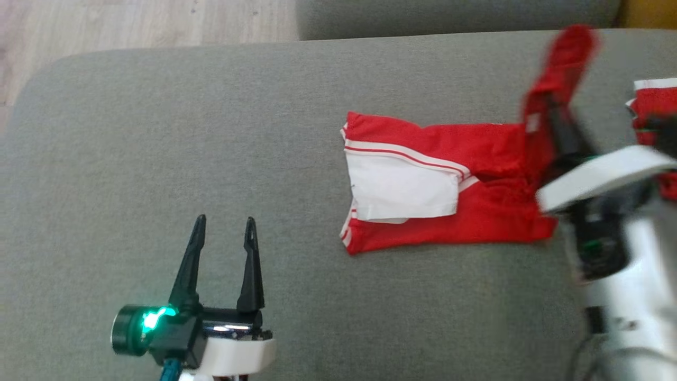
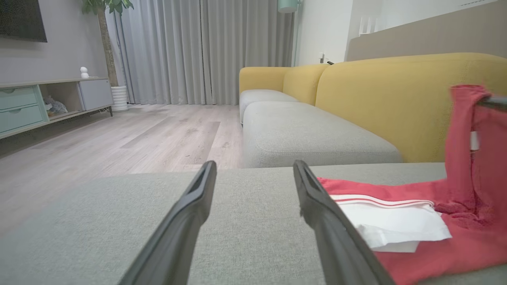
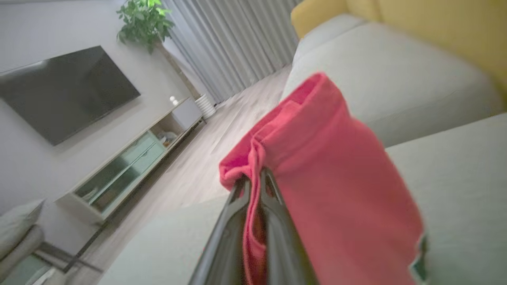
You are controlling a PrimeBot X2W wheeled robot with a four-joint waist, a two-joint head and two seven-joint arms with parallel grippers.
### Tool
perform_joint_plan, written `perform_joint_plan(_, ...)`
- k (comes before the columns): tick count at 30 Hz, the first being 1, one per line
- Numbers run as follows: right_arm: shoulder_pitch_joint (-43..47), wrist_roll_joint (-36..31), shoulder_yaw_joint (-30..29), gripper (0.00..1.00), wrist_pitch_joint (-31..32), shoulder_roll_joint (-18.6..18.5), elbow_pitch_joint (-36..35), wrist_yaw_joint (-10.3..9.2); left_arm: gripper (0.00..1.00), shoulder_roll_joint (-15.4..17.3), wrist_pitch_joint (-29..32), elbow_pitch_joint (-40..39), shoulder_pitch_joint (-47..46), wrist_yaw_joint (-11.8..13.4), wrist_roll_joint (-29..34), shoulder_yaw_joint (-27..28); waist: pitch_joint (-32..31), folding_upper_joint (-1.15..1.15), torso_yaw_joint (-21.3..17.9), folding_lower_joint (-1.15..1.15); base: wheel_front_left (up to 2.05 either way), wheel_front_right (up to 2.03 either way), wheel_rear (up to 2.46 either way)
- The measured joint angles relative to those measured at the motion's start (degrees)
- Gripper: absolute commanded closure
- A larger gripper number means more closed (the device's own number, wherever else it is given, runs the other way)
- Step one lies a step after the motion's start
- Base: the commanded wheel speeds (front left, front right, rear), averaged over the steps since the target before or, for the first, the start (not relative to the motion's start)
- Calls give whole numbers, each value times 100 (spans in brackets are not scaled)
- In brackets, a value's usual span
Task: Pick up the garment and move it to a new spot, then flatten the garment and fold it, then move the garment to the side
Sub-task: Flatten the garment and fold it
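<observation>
A red garment [image 1: 449, 206] of soft knit cloth is lying mostly flat on a wide grey cushion [image 1: 158, 159] with a coarse woven texture and rounded corners. A white rectangular panel is sitting folded over the garment's left part, with thin white stripes running along its upper edge and the hem beside it. The garment's right end is being lifted off the cushion as a narrow, upright red flap. The right gripper [image 3: 256, 180] is pinching this flap, its two dark fingers closed together on a bunched edge of cloth; the arm is showing blurred in the head view. The left gripper [image 1: 225, 219] is hovering low over bare cushion, well apart from the garment on its right, with its long tapered fingers spread wide and holding nothing. A second red and white piece of cloth [image 1: 653, 100] is lying at the cushion's far right, partly hidden behind the right arm. Beyond the cushion, a yellow sofa [image 2: 376, 103] with smooth padded backs and grey seats is standing on a pale wood-plank floor [image 2: 158, 134]. Grey pleated curtains [image 2: 206, 51] are hanging behind it. A low cabinet [image 2: 23, 107] with pale green drawers is holding something small and unclear in its open shelf.
</observation>
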Motion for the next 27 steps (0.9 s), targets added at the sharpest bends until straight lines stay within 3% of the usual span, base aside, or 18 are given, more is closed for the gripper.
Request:
perform_joint_plan(6, -43, -157, 882, 100, 155, 679, 312, -1, 0, -62, -1, 105, -3, -99, 43, 1, 23, 0, 280, 0, 0, 0, 0)
perform_joint_plan(13, -215, -118, 1510, 99, -203, 760, 1422, -1, 0, -122, 0, 170, -4, -144, 51, 3, 85, 0, 731, 0, 0, 0, 0)
perform_joint_plan(14, -262, 60, 1655, 93, -283, 761, 1497, -1, 0, -131, 0, 170, -7, -144, 51, 5, 95, 0, 790, 0, 0, 0, 0)
perform_joint_plan(15, -315, 194, 1812, 38, -365, 769, 1588, -1, 0, -138, 0, 171, -6, -144, 51, 10, 104, 0, 838, 0, 0, 0, 0)
perform_joint_plan(16, -369, 305, 1948, 0, -483, 778, 1681, -1, 0, -140, 0, 175, -5, -144, 51, 20, 110, 0, 873, 0, 0, 0, 0)
perform_joint_plan(22, -594, 724, 2603, 0, -992, 794, 1953, -1, 0, -146, 0, 233, 0, -142, 49, 54, 0, 0, 836, 0, 0, 0, 0)
perform_joint_plan(27, -636, 89, 2444, 0, -1553, 662, 2084, -1, 0, -148, 0, 231, 33, -135, 49, 166, -190, 0, 641, 0, 0, 0, 0)
